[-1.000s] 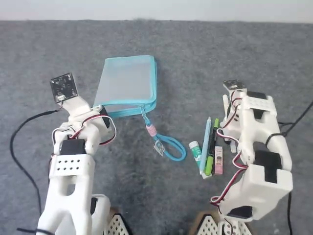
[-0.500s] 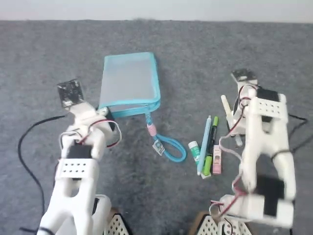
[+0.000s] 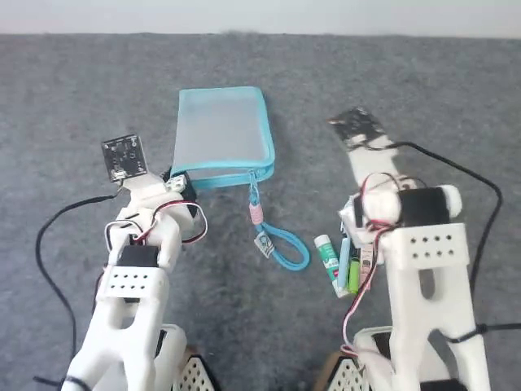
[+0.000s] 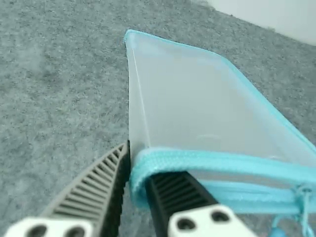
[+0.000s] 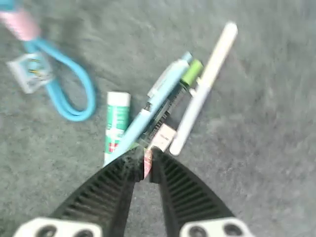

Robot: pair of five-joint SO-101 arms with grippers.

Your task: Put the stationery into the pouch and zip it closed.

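The stationery lies in a tight bundle right of the tabletop's middle, toward the near edge, with its long pieces running roughly from near edge to far edge: a glue stick, a blue pen, a green marker and a white pen side by side and touching or nearly so. The right gripper sits at the near end of this bundle, in line with its length, its jaws drawn almost together well above a small pink piece, holding nothing. The pouch lies left of this and closer to the far edge, so anything lifted must travel leftward and away. Its zip edge runs left to right, facing the near edge and crosswise to the pens, so a pen would probably need turning. The zip pull and strap loop trail from its right end toward the bundle. The left gripper is clamped on the pouch's near left corner, at the zip band. Through the translucent wall the pouch looks empty; whether the zip is open I cannot tell
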